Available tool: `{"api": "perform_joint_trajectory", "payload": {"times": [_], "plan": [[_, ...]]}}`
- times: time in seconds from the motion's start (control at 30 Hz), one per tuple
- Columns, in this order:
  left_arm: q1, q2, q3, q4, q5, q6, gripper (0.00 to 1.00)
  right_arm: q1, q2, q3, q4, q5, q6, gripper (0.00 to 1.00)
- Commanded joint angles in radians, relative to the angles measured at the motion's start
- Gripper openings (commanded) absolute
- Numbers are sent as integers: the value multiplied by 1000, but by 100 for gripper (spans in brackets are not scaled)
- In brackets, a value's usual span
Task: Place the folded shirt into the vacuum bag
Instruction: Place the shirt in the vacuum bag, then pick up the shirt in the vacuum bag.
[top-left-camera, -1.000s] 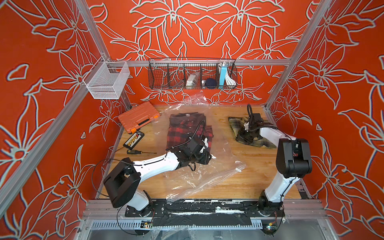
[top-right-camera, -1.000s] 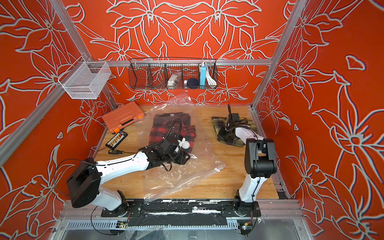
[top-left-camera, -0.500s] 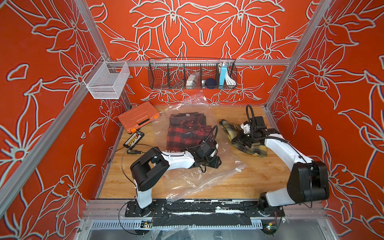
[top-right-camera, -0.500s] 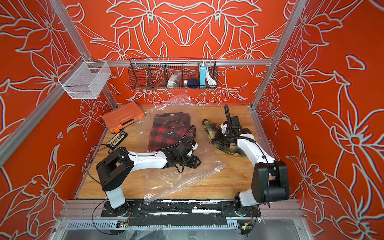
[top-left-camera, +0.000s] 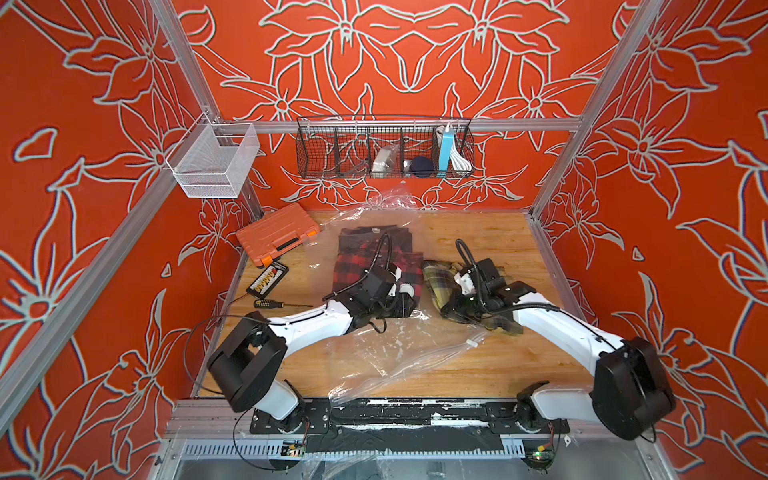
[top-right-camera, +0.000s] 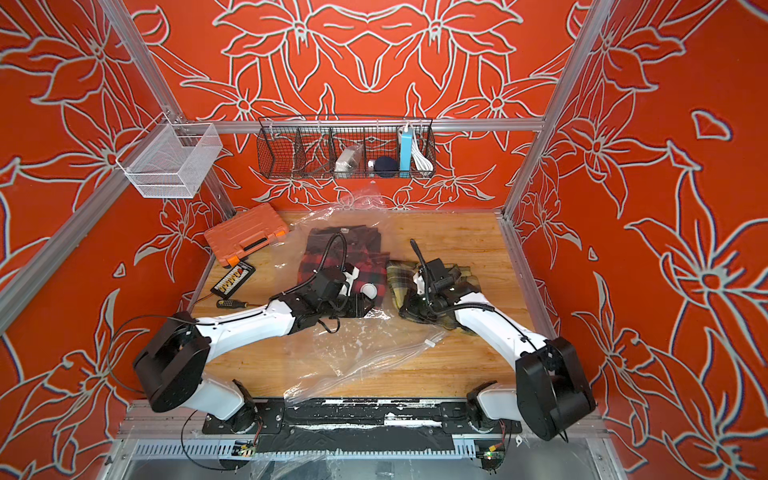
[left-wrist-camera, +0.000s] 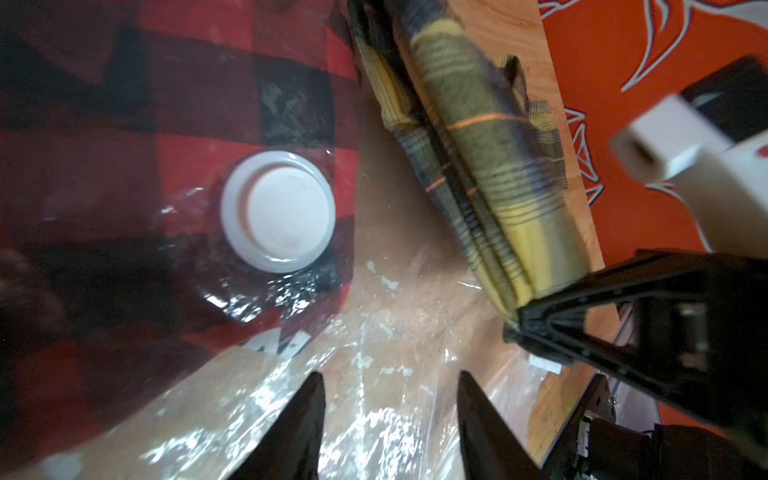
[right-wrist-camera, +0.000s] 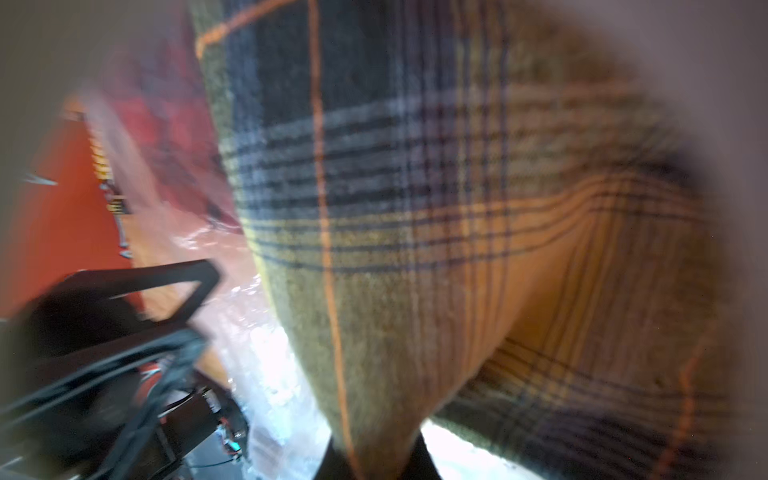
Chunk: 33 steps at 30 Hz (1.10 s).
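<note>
Right gripper (right-wrist-camera: 372, 461), jaws pressed together on a fold of the folded shirt (top-left-camera: 438, 276), which was bunched and partly raised just beside the vacuum bag (top-left-camera: 386, 353), outside it. Left gripper (left-wrist-camera: 386, 419), jaws spread, hovered over the bag film near the valve cap (left-wrist-camera: 277, 222). Step judged: carrying the shirt to the bag. The next move likely called for an opened mouth at the zip-seal strip, by the slider clip (top-left-camera: 471, 343). Bare table (top-left-camera: 478, 374) lay in front; the right rail (top-left-camera: 548, 266) stood near
</note>
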Motion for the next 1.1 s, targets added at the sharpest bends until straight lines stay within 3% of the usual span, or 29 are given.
{"api": "perform_joint_trajectory", "payload": {"times": [0.0, 0.1, 0.2, 0.37, 0.43, 0.6, 0.67, 0.77, 0.87, 1.0, 1.07], "plan": [[16, -5, 10, -55, -16, -7, 52, 57, 73, -30, 171, 95, 100, 0], [18, 18, 58, -101, -4, 12, 52, 74, 167, -24, 247, 74, 106, 0], [18, 24, 89, -124, 2, 14, 52, 76, 231, 19, 229, 29, 43, 10], [18, 25, 136, -184, -19, 53, 53, 44, 179, 103, 50, -68, -150, 62], [13, 40, 176, -240, -42, 79, 53, 5, 110, 123, -45, -63, -208, 71], [12, 139, 278, -305, 3, 106, 57, -180, -57, 98, -191, 19, -250, 74], [8, 193, 329, -308, 29, 107, 59, -273, -92, 93, -247, 129, -273, 74], [-1, 280, 429, -367, 26, 140, 60, -328, -118, 133, -313, 380, -305, 80], [-3, 375, 536, -434, -1, 172, 61, -399, -88, 155, -294, 455, -291, 88], [-7, 472, 643, -477, -53, 208, 61, -539, 14, 170, -231, 396, -296, 95], [-8, 520, 687, -499, -77, 223, 60, -555, 70, 191, -216, 395, -318, 95]]}}
